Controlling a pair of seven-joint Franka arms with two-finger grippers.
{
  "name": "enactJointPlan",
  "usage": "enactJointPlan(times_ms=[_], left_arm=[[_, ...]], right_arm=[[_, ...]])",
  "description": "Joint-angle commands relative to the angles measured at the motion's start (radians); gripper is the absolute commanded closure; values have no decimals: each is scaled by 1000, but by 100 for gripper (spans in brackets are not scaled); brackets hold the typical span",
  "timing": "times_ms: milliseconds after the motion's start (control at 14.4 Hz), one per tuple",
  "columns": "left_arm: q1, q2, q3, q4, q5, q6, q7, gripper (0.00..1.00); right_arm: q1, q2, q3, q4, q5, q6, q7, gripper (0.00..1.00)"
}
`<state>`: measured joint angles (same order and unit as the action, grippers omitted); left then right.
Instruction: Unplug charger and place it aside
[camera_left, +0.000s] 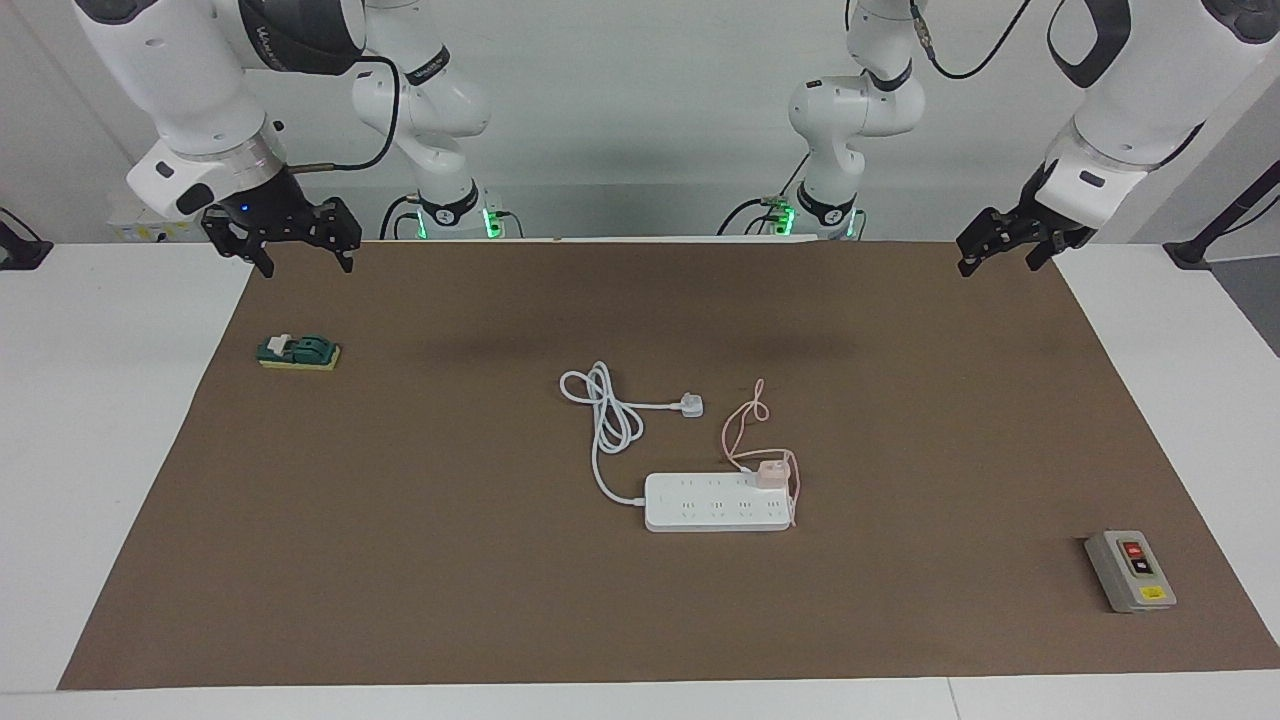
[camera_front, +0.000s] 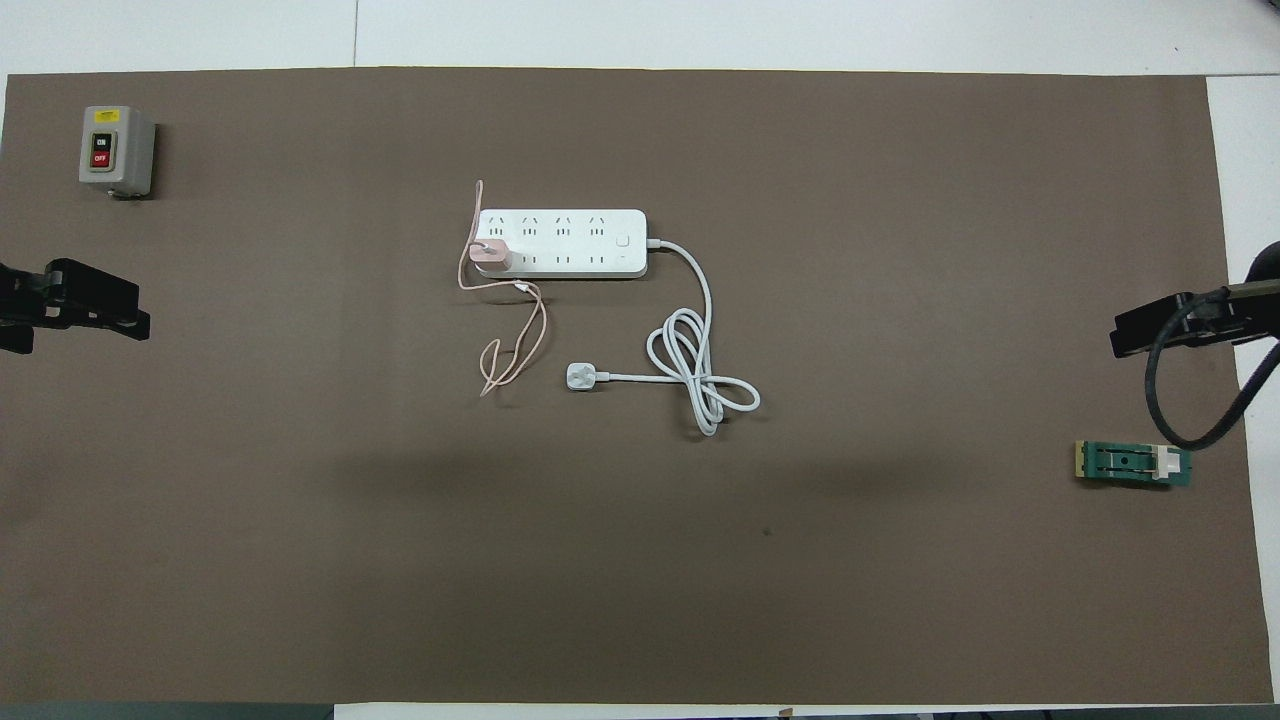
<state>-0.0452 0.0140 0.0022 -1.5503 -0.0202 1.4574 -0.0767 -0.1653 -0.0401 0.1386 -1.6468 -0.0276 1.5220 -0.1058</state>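
The charger (camera_left: 771, 472) is a small pale-pink cube plugged into the end socket of the white power strip (camera_left: 715, 502), at the strip's end toward the left arm. It also shows in the overhead view (camera_front: 491, 254), on the strip (camera_front: 580, 243). Its thin pink cable (camera_left: 737, 430) loops on the mat beside the strip, nearer to the robots. My right gripper (camera_left: 305, 262) is open and empty, up over the middle of the mat's edge at the right arm's end. My left gripper (camera_left: 998, 265) is open and empty over the middle of the mat's edge at the left arm's end. Both arms wait.
The strip's thick white cord ends in a white plug (camera_left: 691, 404), coiled nearer to the robots than the strip. A green switch block (camera_left: 298, 352) lies under the right gripper's side. A grey on/off button box (camera_left: 1130, 570) stands toward the left arm's end. A brown mat (camera_left: 400, 560) covers the table.
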Motion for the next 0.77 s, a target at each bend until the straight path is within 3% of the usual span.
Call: enactJointPlan(times_ms=[0, 278, 696], left_arm=[[-13, -3, 13, -1, -7, 9, 12, 0], [-13, -6, 13, -11, -6, 8, 17, 0], [-12, -23, 13, -42, -9, 46, -34, 0]], right_arm=[[-14, -9, 7, -1, 18, -6, 18, 0], [-8, -9, 9, -10, 23, 35, 64, 0], [85, 55, 10, -13, 75, 69, 394, 0]])
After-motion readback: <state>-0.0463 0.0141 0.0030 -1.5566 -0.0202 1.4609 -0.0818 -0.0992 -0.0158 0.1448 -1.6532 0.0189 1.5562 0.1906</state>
